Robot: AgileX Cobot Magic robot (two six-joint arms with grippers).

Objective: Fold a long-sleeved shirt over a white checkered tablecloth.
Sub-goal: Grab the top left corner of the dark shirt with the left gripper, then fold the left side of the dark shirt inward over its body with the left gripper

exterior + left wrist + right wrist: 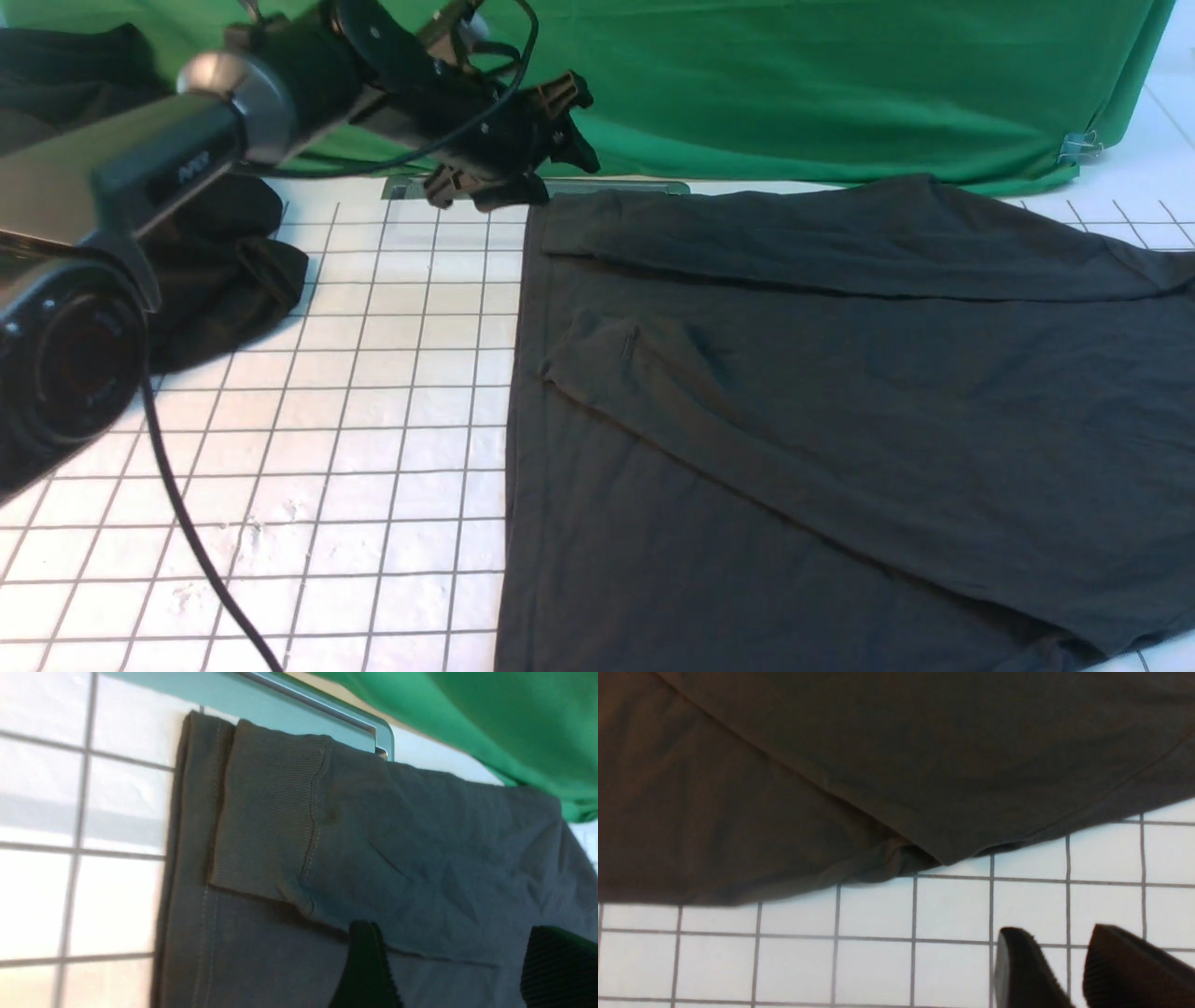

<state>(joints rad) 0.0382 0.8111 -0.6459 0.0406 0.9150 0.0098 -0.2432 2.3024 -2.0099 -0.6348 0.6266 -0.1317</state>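
The long-sleeved shirt (822,392) lies flat on the right half of the white checkered tablecloth (373,420), with both sleeves folded across its body. My left gripper (537,177) hovers at the shirt's far left corner. In the left wrist view it (453,952) stands open just above the folded sleeve, whose ribbed cuff (266,812) rests on the hem; nothing is between the fingers (364,966). My right gripper (1064,952) shows only in the right wrist view. It is over bare tablecloth (878,952) beside the shirt's edge (896,765), jaws slightly apart and empty.
A blacker heap of cloth (233,280) lies at the far left under the left arm. The green backdrop (794,84) hangs behind the table, held by a clip (1078,145). A metal strip (401,187) runs along the far edge. A black cable (187,532) crosses the near left.
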